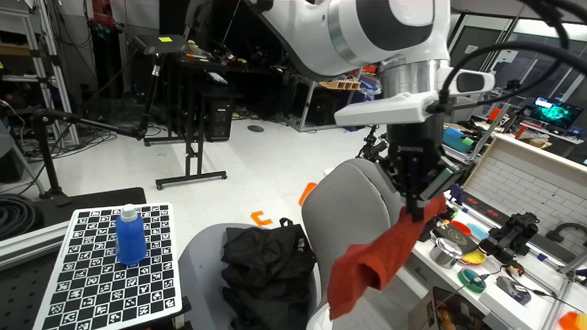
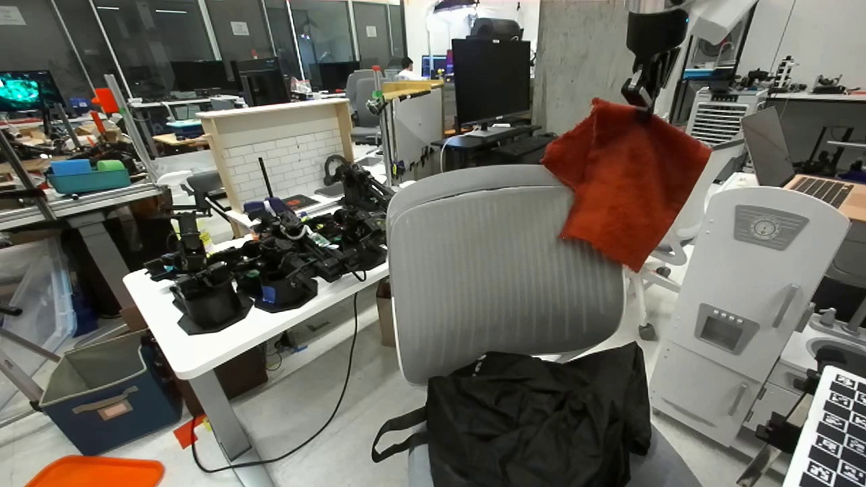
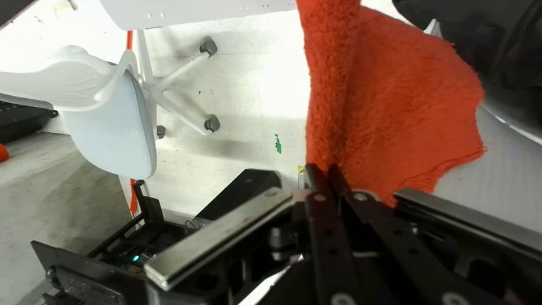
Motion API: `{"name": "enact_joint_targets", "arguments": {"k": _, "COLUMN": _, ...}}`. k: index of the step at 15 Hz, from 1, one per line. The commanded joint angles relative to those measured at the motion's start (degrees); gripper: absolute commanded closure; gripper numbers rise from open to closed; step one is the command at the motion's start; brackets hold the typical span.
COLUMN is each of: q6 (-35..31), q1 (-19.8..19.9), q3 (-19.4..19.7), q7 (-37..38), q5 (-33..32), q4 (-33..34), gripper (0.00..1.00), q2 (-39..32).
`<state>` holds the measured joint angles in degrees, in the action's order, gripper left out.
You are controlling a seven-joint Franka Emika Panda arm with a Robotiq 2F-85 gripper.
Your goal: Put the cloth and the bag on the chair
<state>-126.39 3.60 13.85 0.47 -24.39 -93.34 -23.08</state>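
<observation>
Red-orange cloth (image 1: pixel 373 263) hangs from my gripper (image 1: pixel 416 214), whose fingers are pinched together on its top edge. In an exterior view the cloth (image 2: pixel 629 189) drapes beside and partly in front of the upper corner of the grey chair's backrest (image 2: pixel 500 270); whether it touches is unclear. My gripper (image 2: pixel 644 111) stands higher than the backrest. The black bag (image 1: pixel 270 270) lies crumpled on the chair's seat (image 1: pixel 202 266), against the backrest. In the wrist view the cloth (image 3: pixel 394 97) spreads out from the shut fingertips (image 3: pixel 314 176), with grey backrest at its lower right.
A checkered board (image 1: pixel 82 275) bearing a blue bottle (image 1: pixel 130 238) stands beside the seat. Behind the backrest is a white table (image 2: pixel 325 301) with black robot arms. A white toy fridge (image 2: pixel 737 318) and another pale chair (image 3: pixel 112 123) are also nearby.
</observation>
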Motion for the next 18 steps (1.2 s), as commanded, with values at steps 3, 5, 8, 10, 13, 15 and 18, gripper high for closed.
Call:
{"name": "enact_joint_targets", "arguments": {"k": 3, "q6": 8.40, "q1": 2.63, "q3": -1.25, "q7": -2.81, "q5": 1.89, "q4": 17.04, "gripper": 0.99, "q2": -8.96}}
{"name": "enact_joint_targets", "arguments": {"k": 5, "q6": 10.60, "q1": 2.32, "q3": -1.41, "q7": -2.67, "q5": 1.67, "q4": 21.36, "gripper": 0.99, "q2": -10.95}}
{"name": "enact_joint_targets", "arguments": {"k": 8, "q6": 13.54, "q1": 1.93, "q3": -1.84, "q7": -2.76, "q5": 1.55, "q4": 27.98, "gripper": 0.99, "q2": -13.85}}
{"name": "enact_joint_targets", "arguments": {"k": 10, "q6": 15.09, "q1": 1.80, "q3": -1.99, "q7": -2.88, "q5": 1.50, "q4": 32.06, "gripper": 0.99, "q2": -15.75}}
{"name": "enact_joint_targets", "arguments": {"k": 13, "q6": 17.59, "q1": 1.73, "q3": -2.24, "q7": -3.28, "q5": 1.82, "q4": 38.25, "gripper": 0.99, "q2": -18.34}}
{"name": "enact_joint_targets", "arguments": {"k": 15, "q6": 19.41, "q1": 1.42, "q3": -2.41, "q7": -3.22, "q5": 2.01, "q4": 41.97, "gripper": 0.99, "q2": -19.78}}
{"name": "enact_joint_targets", "arguments": {"k": 18, "q6": 23.07, "q1": 0.14, "q3": -2.59, "q7": -2.75, "q5": 1.94, "q4": 47.63, "gripper": 0.99, "q2": -22.31}}
